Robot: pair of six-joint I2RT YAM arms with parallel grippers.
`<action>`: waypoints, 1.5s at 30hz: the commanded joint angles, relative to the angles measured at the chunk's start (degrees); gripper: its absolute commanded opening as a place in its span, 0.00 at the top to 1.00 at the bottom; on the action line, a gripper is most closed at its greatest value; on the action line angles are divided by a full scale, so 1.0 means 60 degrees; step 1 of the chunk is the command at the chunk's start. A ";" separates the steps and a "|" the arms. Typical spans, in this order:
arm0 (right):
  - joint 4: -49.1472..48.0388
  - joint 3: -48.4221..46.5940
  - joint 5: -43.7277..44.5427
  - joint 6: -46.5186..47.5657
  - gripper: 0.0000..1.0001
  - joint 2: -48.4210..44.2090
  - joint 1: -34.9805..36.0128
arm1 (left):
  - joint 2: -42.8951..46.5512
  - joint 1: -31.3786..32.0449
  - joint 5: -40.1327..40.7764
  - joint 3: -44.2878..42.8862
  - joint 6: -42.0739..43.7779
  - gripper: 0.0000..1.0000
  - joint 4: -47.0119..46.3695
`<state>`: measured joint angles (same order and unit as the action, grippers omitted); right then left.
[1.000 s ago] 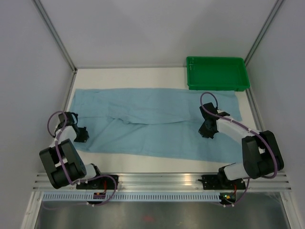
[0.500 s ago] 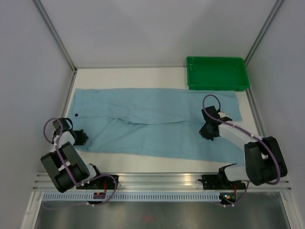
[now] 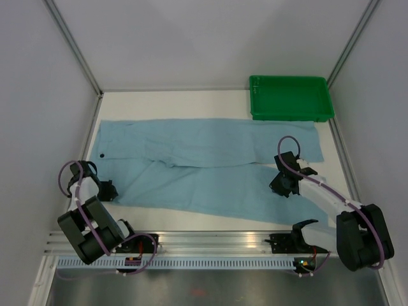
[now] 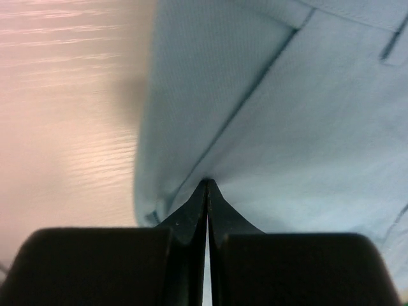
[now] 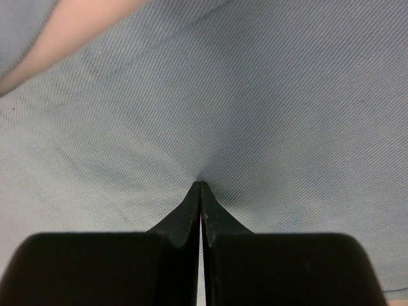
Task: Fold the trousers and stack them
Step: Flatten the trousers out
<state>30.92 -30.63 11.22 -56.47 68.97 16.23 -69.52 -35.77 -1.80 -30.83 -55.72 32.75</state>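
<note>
The light sky-blue trousers (image 3: 204, 159) lie spread flat across the table, waist at the left and both legs running right. A small dark button (image 3: 102, 155) shows on the waistband. My left gripper (image 3: 107, 190) is shut on the near-left waist corner. In the left wrist view its jaws (image 4: 206, 185) are closed, with cloth (image 4: 306, 115) puckered at the tips. My right gripper (image 3: 279, 185) is shut on the near leg towards its right end. In the right wrist view its jaws (image 5: 200, 186) pinch the cloth (image 5: 255, 95), which creases around them.
A green plastic tray (image 3: 290, 97) stands at the back right, just beyond the far leg's end. The white table (image 3: 172, 102) is walled by grey panels left and right. The metal rail and the arm bases (image 3: 210, 245) run along the near edge.
Both grippers have moved towards the near edge, pulling the trousers' near side with them. The left arm, still at the waist, no longer covers the button.
</note>
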 commanded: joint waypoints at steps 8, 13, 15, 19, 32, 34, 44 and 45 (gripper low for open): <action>0.2405 -0.0295 -0.0100 0.0782 1.00 -0.0216 0.0005 | 0.0306 -0.0074 0.1253 -0.0764 0.0922 0.98 0.2671; 0.2509 -0.2683 0.0180 0.1778 0.99 0.0559 -0.0009 | 0.0263 -0.0015 -0.0091 -0.2035 0.1859 0.98 0.2160; 0.2494 -0.4220 0.0195 0.2378 0.96 0.1363 -0.0024 | 0.0030 0.0043 -0.0881 -0.2462 0.2094 0.98 0.1722; 0.2742 -0.6726 0.0020 0.3433 0.80 0.3004 -0.0331 | -0.0337 0.0131 -0.1574 -0.3720 0.2417 0.81 0.0988; 0.1718 -0.9702 -0.0598 0.5426 0.07 0.5394 -0.3773 | -0.4273 0.1186 -0.2571 -0.7780 0.4511 0.12 -0.0537; 0.1877 -0.9850 -0.0581 0.5383 0.07 0.5613 -0.4328 | -0.4759 0.1186 -0.2439 -0.8366 0.4600 0.12 -0.0275; 0.1423 -0.7522 -0.1036 0.4490 0.07 0.4487 -0.6014 | -0.5669 0.1172 -0.1882 -0.8850 0.5303 0.11 0.0107; 0.1482 -0.7478 -0.1036 0.4504 0.07 0.4487 -0.6073 | -0.5931 0.1186 -0.1984 -0.9127 0.5361 0.11 0.0282</action>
<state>40.53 -76.93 4.25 -28.77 98.80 -19.64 -102.61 -28.53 -14.81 -81.21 -27.27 33.43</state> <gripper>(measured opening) 0.935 0.893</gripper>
